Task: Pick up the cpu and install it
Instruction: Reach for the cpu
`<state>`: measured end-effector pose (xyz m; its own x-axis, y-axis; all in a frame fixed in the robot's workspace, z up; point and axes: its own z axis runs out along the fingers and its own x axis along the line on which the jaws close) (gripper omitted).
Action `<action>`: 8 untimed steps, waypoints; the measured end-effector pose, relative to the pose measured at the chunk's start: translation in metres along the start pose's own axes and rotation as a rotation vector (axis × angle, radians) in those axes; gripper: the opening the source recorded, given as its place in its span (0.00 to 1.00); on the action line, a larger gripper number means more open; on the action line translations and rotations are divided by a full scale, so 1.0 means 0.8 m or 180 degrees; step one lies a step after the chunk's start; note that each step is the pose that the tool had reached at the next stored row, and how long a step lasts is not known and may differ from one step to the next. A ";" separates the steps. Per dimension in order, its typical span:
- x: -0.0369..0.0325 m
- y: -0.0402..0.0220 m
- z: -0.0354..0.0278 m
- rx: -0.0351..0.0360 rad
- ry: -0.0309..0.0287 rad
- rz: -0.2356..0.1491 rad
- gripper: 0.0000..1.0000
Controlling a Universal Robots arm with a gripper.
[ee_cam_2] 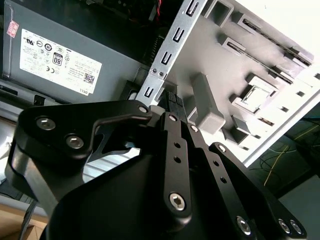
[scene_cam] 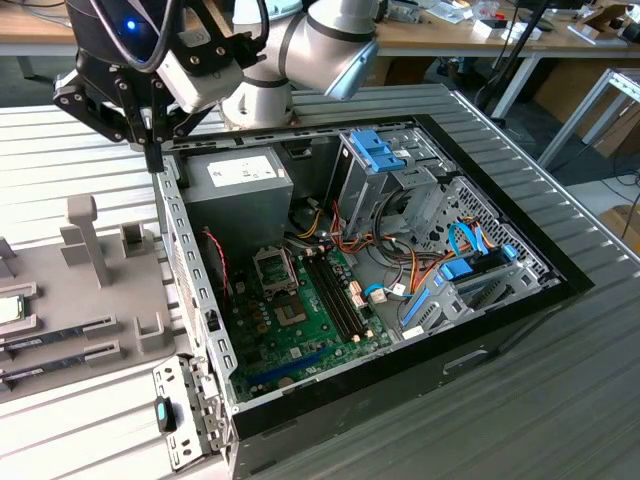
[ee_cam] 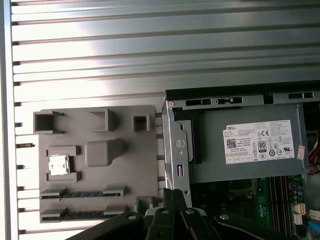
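The cpu is a small silvery square lying in a recess of the grey holder tray at the exterior view's left; the wrist views show it too. My gripper hangs above the case's metal side wall, between the tray and the computer, well away from the cpu. Its black fingers are pressed together with nothing between them, as the second wrist view's gripper confirms. The silvery socket frame sits on the green motherboard inside the open case.
A grey power-supply box fills the case corner just beside the gripper. Dark memory sticks lie in tray slots near the cpu. Drive cages with blue tabs and cable bundles occupy the case's far side. Ribbed metal table surrounds everything.
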<state>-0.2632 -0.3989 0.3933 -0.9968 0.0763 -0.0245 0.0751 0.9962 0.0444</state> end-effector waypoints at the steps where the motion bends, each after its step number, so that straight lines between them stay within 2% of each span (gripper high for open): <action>1: 0.0007 -0.0001 -0.0001 0.0000 0.0000 0.0000 0.11; 8: 0.0089 -0.0007 -0.0003 0.0000 0.0000 0.0000 0.11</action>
<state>-0.2704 -0.3989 0.3933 -0.9968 0.0763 -0.0244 0.0751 0.9962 0.0443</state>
